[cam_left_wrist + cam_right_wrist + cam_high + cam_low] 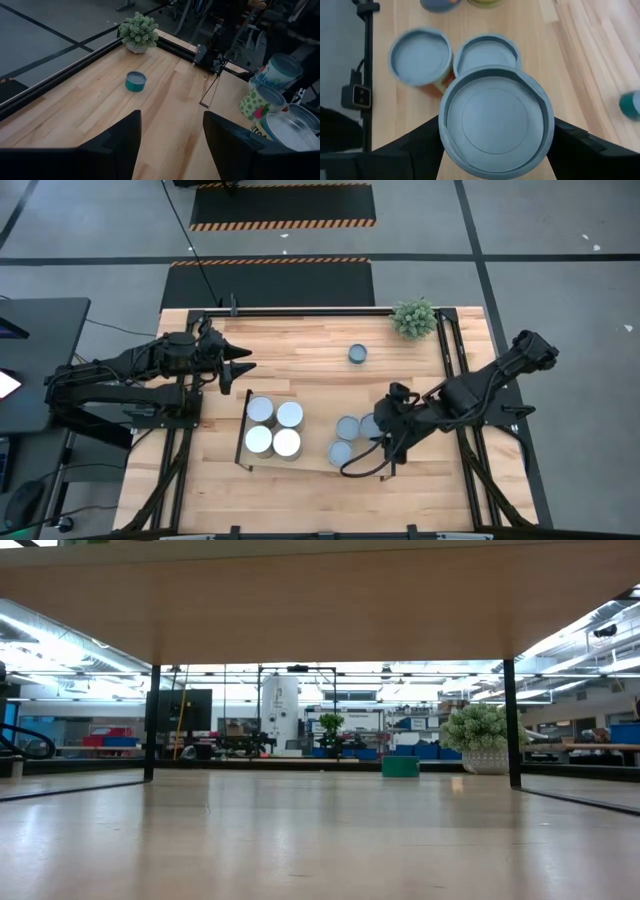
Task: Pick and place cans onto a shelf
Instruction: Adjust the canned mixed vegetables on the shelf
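With a bluish-grey can [496, 120] gripped between its fingers, my right gripper [392, 432] hangs over the shelf [310, 442], just beside the two grey cans [348, 426] already standing there. The wrist view looks straight down on the held can's lid, with those two lids directly beyond it, and the dark fingers press on either flank. I judge this to be the placing step for the third grey can: carried over, not yet set down. Further from the gripper, at the shelf's other end, four pale cans [273, 427] stand in a tight square. One small teal can [358, 354] sits alone on the table [300, 345], well ahead of my left gripper [243, 368], whose fingers are parted and empty; a plant [414, 317] stands in the corner past it. Next, I think, the right arm must lower the can straight down into the free spot next to its neighbours without knocking them, then spread its fingers and lift clear. That teal can looks like the last to fetch.
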